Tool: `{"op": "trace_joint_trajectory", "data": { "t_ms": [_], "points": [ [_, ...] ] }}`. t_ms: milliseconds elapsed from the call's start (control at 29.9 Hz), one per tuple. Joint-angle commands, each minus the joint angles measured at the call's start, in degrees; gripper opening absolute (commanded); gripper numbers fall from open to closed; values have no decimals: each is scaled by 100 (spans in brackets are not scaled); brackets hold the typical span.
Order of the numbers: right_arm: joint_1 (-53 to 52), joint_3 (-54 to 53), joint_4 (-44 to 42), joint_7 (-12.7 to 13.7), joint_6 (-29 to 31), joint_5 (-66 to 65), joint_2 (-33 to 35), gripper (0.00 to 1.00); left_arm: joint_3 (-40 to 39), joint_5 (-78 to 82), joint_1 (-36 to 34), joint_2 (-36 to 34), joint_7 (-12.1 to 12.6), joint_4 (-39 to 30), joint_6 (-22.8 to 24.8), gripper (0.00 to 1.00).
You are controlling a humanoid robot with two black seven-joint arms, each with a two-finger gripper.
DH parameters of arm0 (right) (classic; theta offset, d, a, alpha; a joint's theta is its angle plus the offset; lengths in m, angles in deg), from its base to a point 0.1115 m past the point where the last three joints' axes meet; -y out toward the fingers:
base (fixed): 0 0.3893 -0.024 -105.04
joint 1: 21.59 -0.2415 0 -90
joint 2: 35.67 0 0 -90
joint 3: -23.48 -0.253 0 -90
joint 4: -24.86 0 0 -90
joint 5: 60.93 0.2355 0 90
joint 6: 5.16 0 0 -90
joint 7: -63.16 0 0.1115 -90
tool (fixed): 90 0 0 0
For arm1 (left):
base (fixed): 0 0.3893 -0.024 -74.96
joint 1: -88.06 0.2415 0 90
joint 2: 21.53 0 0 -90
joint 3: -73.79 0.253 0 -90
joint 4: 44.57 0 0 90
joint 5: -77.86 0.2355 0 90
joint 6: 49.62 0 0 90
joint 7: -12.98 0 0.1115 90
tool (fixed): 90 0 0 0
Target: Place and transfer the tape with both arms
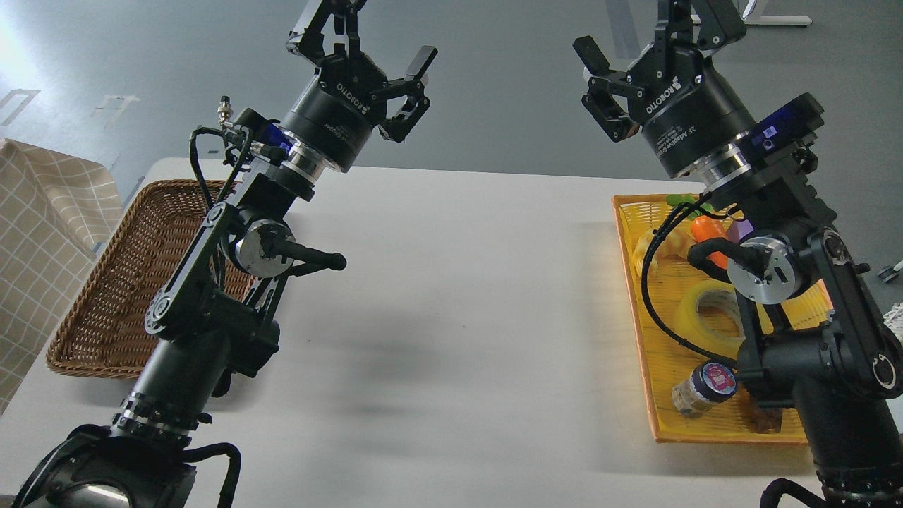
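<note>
The tape (688,315), a translucent yellow roll with a pale core, lies flat in the yellow tray (637,310) at the right of the table, and my right arm partly covers it. My right gripper (649,32) is held high above the tray's far end, open and empty, well clear of the tape. Above the table's far left edge, my left gripper (374,42) is also raised, with its fingers spread and nothing between them.
A brown wicker basket (113,282) sits at the table's left, beside a checked cloth (42,226). The tray also holds a blue-lidded jar (705,388), an orange carrot toy (705,229) and a pale yellow croissant toy (645,250). Between basket and tray is the white tabletop (458,303).
</note>
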Motion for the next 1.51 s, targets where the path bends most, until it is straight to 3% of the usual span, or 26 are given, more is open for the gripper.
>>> {"op": "trace_joint_trajectory", "data": {
  "t_ms": [0, 1472],
  "points": [
    [-12, 0, 18, 0, -8, 0, 0, 100, 2, 4, 50, 0, 0, 1, 11, 98],
    [32, 9, 27, 0, 10, 0, 0, 100, 2, -66, 50, 0, -9, 10, -6, 98]
  ]
}}
